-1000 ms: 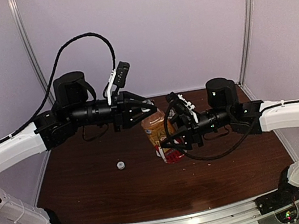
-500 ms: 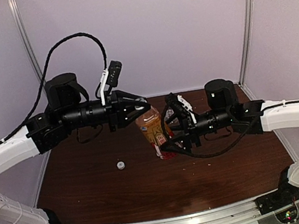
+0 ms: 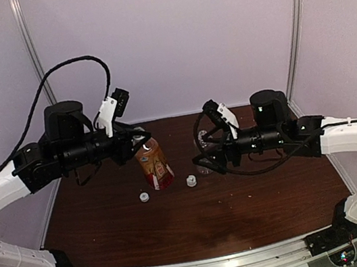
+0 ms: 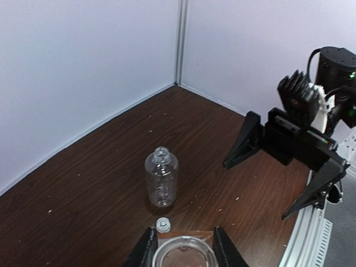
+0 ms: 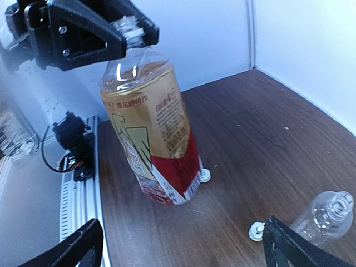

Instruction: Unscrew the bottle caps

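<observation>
top view: my left gripper (image 3: 140, 142) is clamped on the neck of the amber bottle (image 3: 156, 169), which leans over the table (image 3: 246, 211); one white cap (image 3: 144, 197) and a second cap (image 3: 191, 181) lie loose near its base; my right gripper (image 3: 205, 161) is spread, holding nothing; left wrist view: the clear bottle (image 4: 161, 179) stands upright, neck bare; right wrist view: the amber neck is bare too; i judge the unscrewing complete; the next move calls for standing the amber bottle upright, then releasing it.
</observation>
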Controlling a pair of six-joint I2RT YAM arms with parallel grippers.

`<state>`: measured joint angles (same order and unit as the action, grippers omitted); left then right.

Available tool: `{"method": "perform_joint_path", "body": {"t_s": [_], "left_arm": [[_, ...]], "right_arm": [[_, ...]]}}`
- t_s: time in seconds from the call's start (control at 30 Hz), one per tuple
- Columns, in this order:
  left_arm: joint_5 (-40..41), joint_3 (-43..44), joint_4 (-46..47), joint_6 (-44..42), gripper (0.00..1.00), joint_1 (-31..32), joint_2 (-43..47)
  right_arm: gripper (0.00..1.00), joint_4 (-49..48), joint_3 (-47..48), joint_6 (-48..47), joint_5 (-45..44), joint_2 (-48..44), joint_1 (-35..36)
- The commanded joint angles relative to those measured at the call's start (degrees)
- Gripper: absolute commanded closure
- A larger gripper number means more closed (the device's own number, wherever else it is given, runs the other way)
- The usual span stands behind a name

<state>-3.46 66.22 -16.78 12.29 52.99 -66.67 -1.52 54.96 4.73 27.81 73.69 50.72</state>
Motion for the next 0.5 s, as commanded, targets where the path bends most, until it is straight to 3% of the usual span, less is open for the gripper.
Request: {"method": "perform_joint_path", "body": {"t_s": [0.0, 0.13, 0.47], "left_arm": [[17.09, -3.04, -3.13, 0.24, 1.00, 0.09, 1.07], [22.09, -4.56, -2.48, 2.54, 1.00, -1.69, -0.50], [21.25, -12.11, 12.42, 3.90, 1.00, -11.60, -6.79]], "right_arm": [[0.00, 1.08, 1.90, 3.66, -14.43, -1.55, -0.21], [0.00, 4.94, 3.05, 6.42, -21.86, -1.75, -0.55], [0.00, 10.97, 3.53, 12.92, -31.50, -4.13, -2.44]]}}
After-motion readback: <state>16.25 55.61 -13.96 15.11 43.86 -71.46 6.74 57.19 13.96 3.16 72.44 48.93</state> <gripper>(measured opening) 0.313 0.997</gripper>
